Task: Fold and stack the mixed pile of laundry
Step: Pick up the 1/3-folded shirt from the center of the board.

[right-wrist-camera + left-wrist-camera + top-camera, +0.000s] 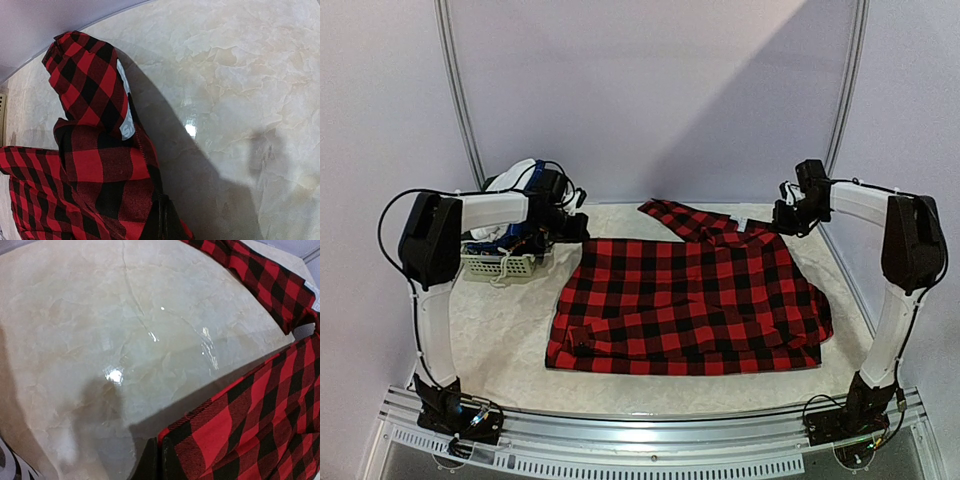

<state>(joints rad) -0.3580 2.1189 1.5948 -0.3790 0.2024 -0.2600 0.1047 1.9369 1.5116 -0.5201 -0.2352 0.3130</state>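
The red-and-black plaid shirt [690, 300] lies spread across the middle of the table, its far edge lifted between my two grippers. My left gripper [578, 228] is shut on the shirt's far left corner [200, 440], held just above the table. My right gripper [782, 218] is shut on the far right corner [125, 200]; a white label [126, 107] shows on the cloth there. A sleeve [672, 215] trails toward the back. White and blue garments [515, 180] sit heaped in the basket behind my left arm.
A small white lattice basket [500, 265] stands at the far left, beside my left wrist. The table top [510, 340] is pale marbled stone [100, 330]. Straight metal poles [460, 100] and walls enclose the back and sides.
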